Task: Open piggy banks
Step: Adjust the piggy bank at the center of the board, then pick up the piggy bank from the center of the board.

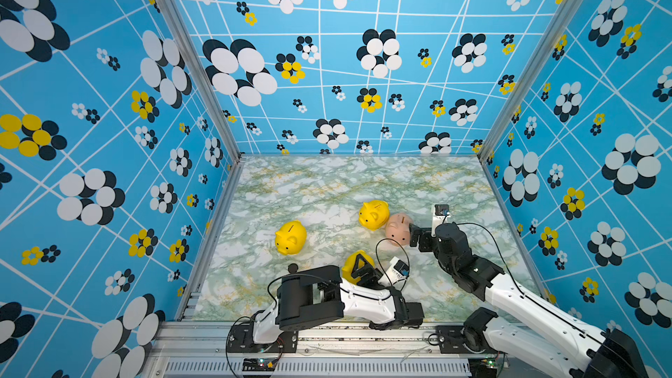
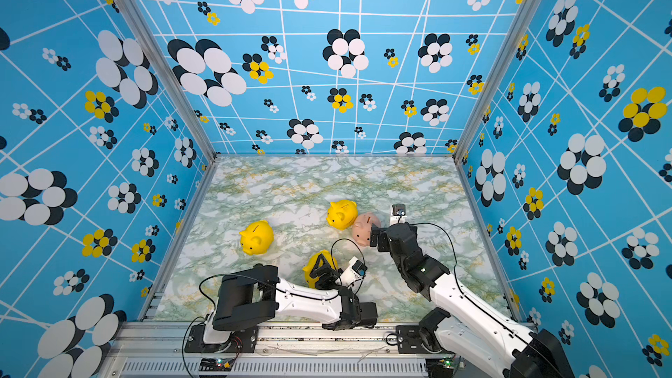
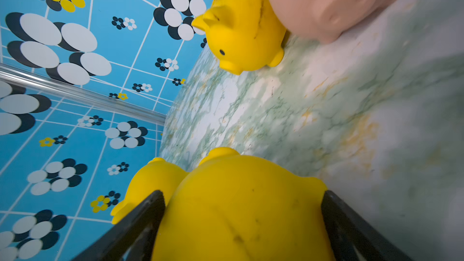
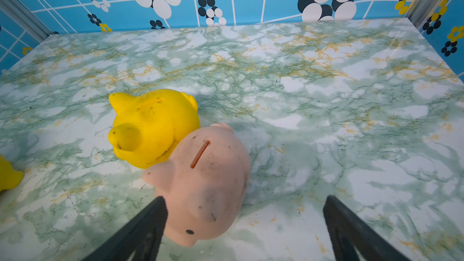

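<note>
At mid-left of a top view the left yellow bank (image 1: 290, 237) is standing alone on the worktop (image 1: 327, 183), with a small black disc (image 1: 292, 268) lying just below it. Toward lower centre the left tool (image 3: 243, 194) is straddling the near yellow bank (image 3: 241, 209). Its jaws are standing wide and so close to the body that I cannot tell whether they are pinching or only flanking it. No belly plug is showing there, so it is probably needing a turn first. Right of centre the far yellow bank (image 4: 153, 126) is touching the pink bank (image 4: 208, 179), which is sitting slot up. The right tool (image 4: 244, 199) is hanging spread and empty, one finger just beside the pink bank. It should be centring on it, then closing gently without shoving the neighbour.
</note>
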`<state>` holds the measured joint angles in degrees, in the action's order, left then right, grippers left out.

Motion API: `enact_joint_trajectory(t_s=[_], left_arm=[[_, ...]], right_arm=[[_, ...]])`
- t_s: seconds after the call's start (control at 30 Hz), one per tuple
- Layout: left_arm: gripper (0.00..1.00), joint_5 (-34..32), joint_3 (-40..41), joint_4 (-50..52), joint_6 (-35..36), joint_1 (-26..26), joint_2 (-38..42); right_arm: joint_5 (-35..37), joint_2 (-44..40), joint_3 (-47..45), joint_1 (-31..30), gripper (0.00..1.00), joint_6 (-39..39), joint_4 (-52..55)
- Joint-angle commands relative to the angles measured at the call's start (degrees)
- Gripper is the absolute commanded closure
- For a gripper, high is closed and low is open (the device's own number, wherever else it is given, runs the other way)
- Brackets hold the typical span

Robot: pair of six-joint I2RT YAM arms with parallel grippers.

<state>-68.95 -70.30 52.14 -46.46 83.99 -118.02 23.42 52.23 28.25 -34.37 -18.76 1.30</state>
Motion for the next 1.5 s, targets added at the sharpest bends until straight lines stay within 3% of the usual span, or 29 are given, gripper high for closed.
enact_joint_trajectory(t_s=[0.0,0.2,0.37,0.73,1.0,1.13,1.47], left_arm=[[0.01,1.9,1.3,7.2,0.6,-0.6,3.3],[0.00,5.5,2.7,-4.3,13.9,-0.5,11.5],[0.01,16.7,5.1,-16.3,27.3,-1.3,19.9],[0.01,50.7,5.0,-5.9,26.7,-17.1,29.6],[0.01,66.7,6.4,-2.6,26.5,-27.2,34.2],[0.01,69.4,7.0,0.0,25.8,-29.7,35.5],[0.01,70.9,9.8,-0.8,24.1,-29.8,35.0]], right_arm=[[-2.4,0.5,0.8,0.3,0.01,-0.5,0.4],[-7.3,1.8,1.0,0.3,0.01,0.8,-1.1],[-10.4,3.5,1.7,0.3,0.01,1.7,-1.4],[-18.4,5.1,3.2,0.3,0.01,2.9,-1.3],[-21.0,6.1,3.9,0.3,0.01,2.8,-1.0],[-21.1,6.3,4.1,0.3,0.01,2.9,-0.8],[-22.2,7.8,4.4,0.3,0.01,2.8,-1.9]])
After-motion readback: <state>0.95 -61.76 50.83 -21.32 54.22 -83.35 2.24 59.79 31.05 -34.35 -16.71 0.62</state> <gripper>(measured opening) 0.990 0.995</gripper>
